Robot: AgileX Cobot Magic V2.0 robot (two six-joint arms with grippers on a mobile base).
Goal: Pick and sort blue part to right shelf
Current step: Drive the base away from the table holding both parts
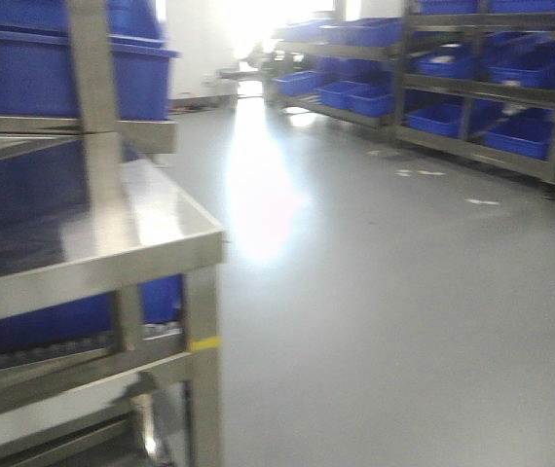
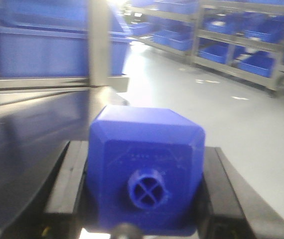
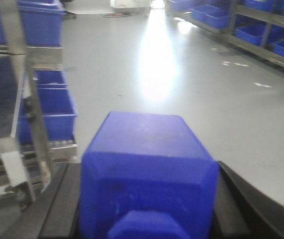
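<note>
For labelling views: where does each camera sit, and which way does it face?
Front view: robot's front, facing floor and far bin racks; no body shows.
Left wrist: behind the left tool, shut on a blue part.
Right wrist: behind the right tool, shut on another blue part.
All share the far bin racks.

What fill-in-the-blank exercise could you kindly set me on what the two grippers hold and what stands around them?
The left gripper grips a blue part whose round knob shows a ____ pattern.
The right gripper holds a second part, also coloured ____.
The racks across the grey floor carry blue ____.
Missing words: cross; blue; bins.
</note>
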